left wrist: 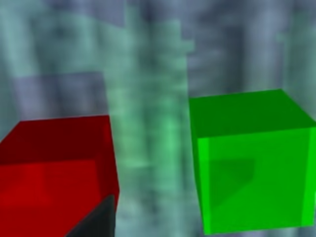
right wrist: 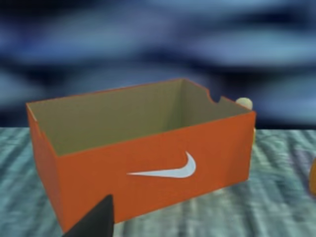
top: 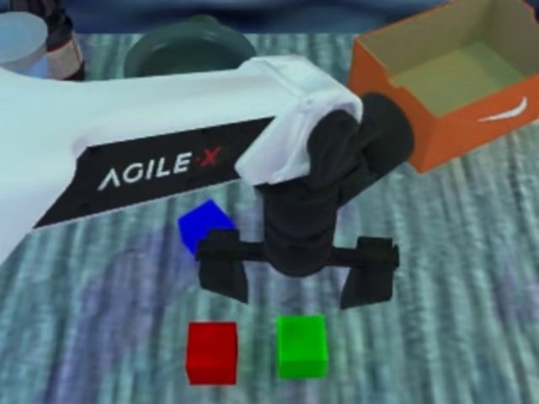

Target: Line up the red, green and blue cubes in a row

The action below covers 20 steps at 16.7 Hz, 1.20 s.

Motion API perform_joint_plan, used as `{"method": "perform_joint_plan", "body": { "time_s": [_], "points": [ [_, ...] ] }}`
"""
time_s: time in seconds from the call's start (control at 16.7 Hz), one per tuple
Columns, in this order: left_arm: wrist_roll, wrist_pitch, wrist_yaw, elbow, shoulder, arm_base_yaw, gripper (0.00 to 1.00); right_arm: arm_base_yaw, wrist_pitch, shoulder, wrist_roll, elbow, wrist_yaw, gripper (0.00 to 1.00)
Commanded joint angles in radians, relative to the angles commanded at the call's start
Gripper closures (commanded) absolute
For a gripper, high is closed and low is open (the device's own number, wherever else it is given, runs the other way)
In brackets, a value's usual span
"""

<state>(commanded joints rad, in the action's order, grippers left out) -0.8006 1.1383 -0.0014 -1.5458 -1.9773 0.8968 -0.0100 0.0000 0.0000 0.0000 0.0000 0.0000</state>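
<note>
The left hand (top: 296,278) hangs with its fingers spread wide and empty, just above the red cube (top: 211,353) and green cube (top: 302,345), which sit side by side near the tabletop's (top: 455,286) front edge. The blue cube (top: 202,224) lies behind them, partly under the arm. All three look light, stiff and smooth, best pinched across opposite flat faces; the right hand is out of the top view, with nothing visibly held.

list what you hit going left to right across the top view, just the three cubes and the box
blue cube → red cube → green cube → orange box. The blue and red cubes nearly share a column, the blue's middle slightly further left.
</note>
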Motion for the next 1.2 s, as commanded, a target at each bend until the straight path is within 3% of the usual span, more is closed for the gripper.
{"method": "perform_joint_plan", "body": {
  "time_s": [0.72,0.96,1.2],
  "points": [
    [1.030,0.041,0.007,-0.152,-0.136,-0.322,0.00,0.000,0.000,0.000,0.000,0.000,0.000,0.00],
    [1.198,0.038,0.004,-0.180,-0.147,-0.394,0.00,0.000,0.000,0.000,0.000,0.000,0.000,0.00],
    [1.217,0.037,0.004,-0.184,-0.148,-0.403,0.00,0.000,0.000,0.000,0.000,0.000,0.000,0.00]
  ]
}}
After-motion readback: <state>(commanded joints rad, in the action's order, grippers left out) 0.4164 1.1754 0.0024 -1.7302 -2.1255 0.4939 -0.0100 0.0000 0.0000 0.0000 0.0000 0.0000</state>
